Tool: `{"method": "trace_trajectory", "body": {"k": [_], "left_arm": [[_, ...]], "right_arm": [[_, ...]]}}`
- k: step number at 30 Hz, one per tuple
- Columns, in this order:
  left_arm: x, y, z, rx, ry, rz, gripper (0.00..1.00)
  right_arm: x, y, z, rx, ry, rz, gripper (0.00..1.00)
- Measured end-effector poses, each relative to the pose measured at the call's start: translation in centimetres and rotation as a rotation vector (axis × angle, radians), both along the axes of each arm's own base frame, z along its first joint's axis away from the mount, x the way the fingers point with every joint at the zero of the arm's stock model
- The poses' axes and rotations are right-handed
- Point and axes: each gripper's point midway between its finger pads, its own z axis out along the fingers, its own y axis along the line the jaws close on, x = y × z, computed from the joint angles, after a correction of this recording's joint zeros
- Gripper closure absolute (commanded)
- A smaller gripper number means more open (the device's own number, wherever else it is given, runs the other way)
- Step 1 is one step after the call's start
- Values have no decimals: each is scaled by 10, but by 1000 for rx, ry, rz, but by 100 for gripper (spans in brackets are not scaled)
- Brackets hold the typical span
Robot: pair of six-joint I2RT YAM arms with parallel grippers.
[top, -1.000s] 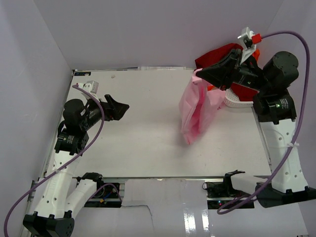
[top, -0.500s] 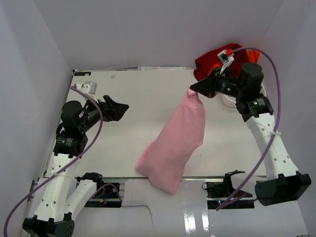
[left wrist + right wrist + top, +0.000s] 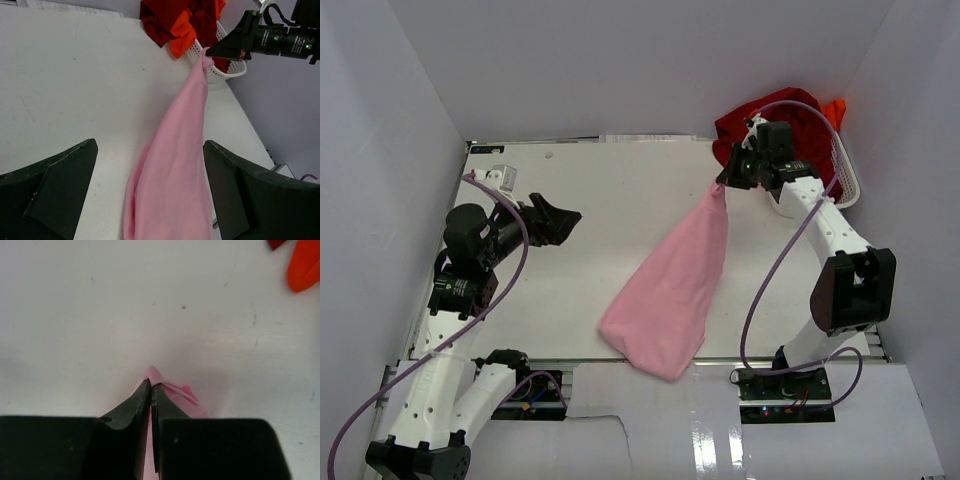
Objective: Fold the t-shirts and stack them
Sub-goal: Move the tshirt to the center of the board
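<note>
The right tool (image 3: 722, 185) is closed tight on a bunched tip of the light pink t-shirt (image 3: 670, 290), with its jaws pressed together and pink cloth poking out between them in the right wrist view. It holds that tip up over the far right part of the table (image 3: 600, 180). From there the shirt stretches down and to the left as a long, widening drape, and its broad end lies at the table's near edge. The left tool (image 3: 570, 215) is spread wide and holds nothing, above the left side of the table and well apart from the shirt. The dark red t-shirt (image 3: 750, 125) and the orange t-shirt (image 3: 835, 108) are heaped in and over the white mesh basket (image 3: 845, 175) at the far right corner, just behind the right tool.
</note>
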Motion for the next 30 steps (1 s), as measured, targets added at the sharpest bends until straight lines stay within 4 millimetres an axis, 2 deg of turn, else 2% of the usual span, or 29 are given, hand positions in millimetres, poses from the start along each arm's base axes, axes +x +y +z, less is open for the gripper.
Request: {"method": "trace_trajectory", "body": {"k": [2,3,5,7,8,9,12,15,19,22,25,27,29,30], "left_arm": [[1,0,-1,3,2,0,2],[1,0,-1,5,3,-1,2],[1,0,-2,7,4,-1,2],[1,0,-2,10,4,-1,2],[1,0,-2,11,4,-1,2],[1,0,-2,12,3,-1,2],[1,1,-2,13,2,0,2],[2,0,-4,14,6,-1,2],[6,-1,-8,15,18,-2,2],[9,-2,-12,13,25,-6,2],[12,-3,-19,11,44,-8,2],[13,-3,-22,9,54,-9,2],[14,-4,-24,9,61,-8,2],[14,-4,-24,8,61,-8,2]], "right_arm": [[20,-8,5,-37,-28,-47,92],[28,-12,8,-57,-43,-71,79],[43,-23,15,-104,-65,-126,65],[52,-33,20,-157,-89,-177,32],[52,-41,21,-197,-98,-209,11],[51,-48,21,-238,-104,-243,2],[32,-62,17,-359,-127,-287,2],[-3,-59,15,-394,-134,-248,2],[-54,-34,22,-353,-173,-121,3],[-95,3,16,-307,-177,32,3],[-139,42,-16,-293,-119,194,3],[-175,60,-51,-317,-43,300,3],[-210,68,-82,-348,29,391,2],[-220,70,-92,-349,53,414,0]]}}
